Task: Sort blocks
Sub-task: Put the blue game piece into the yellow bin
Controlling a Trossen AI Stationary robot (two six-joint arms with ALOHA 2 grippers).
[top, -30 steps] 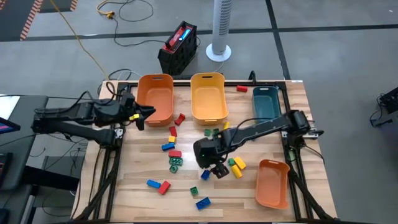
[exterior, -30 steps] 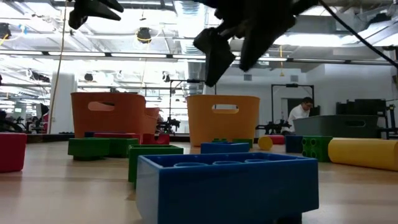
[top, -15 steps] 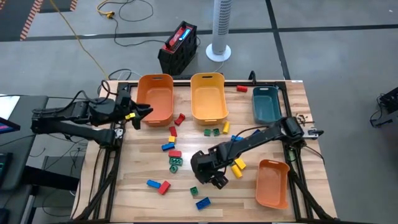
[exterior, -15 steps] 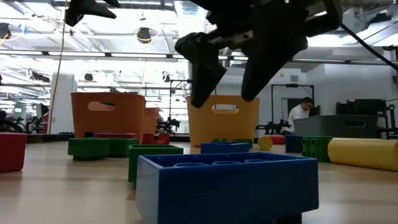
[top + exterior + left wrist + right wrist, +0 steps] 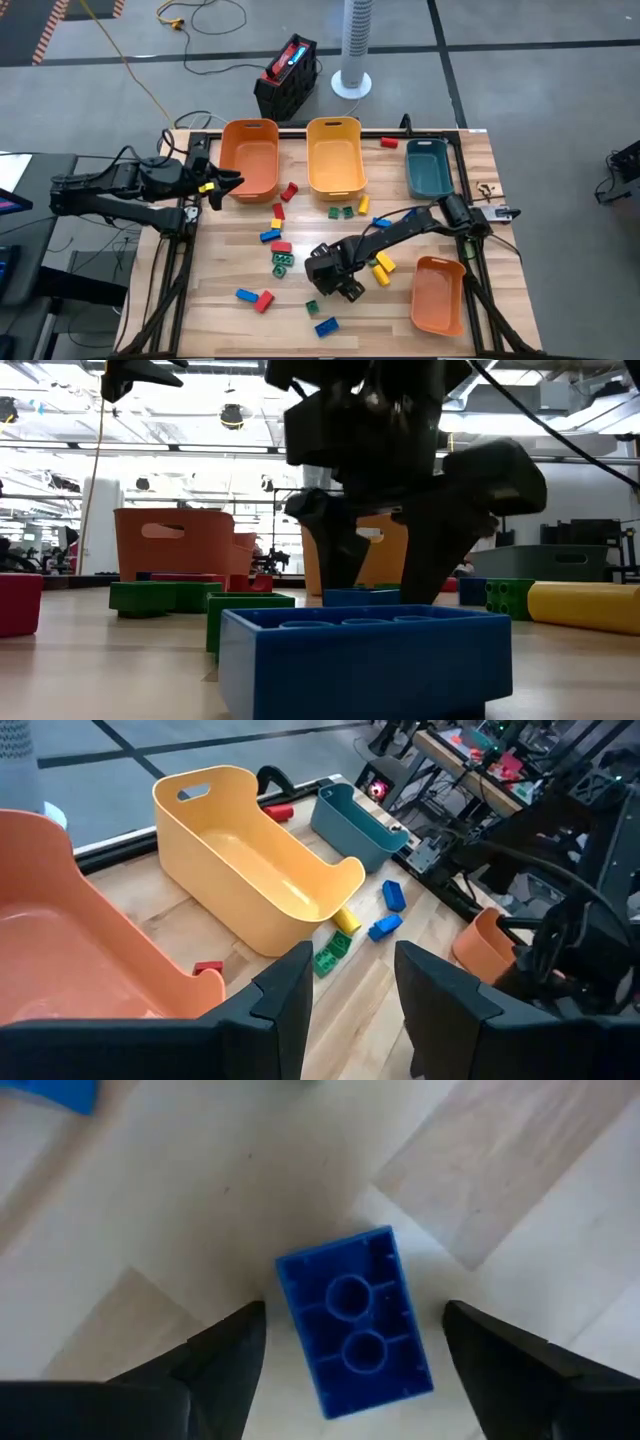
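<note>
Small red, blue, green and yellow blocks lie scattered on the wooden table. My right gripper points down near the table's middle, open. Its two fingers stand on either side of a blue two-stud block that lies flat on the wood, and they do not touch it. In the low view the fingers come down behind a large near blue block. My left gripper hangs partly open and empty, raised at the left rim of the far orange bin.
At the far edge, right of the orange bin, stand a yellow bin and a teal bin. A second orange bin sits near right. Yellow blocks lie right of my right gripper; a green block and a blue one lie nearer.
My right gripper has come down toward the table and a little toward its near edge, staying open. Its fingers now straddle the blue block.
</note>
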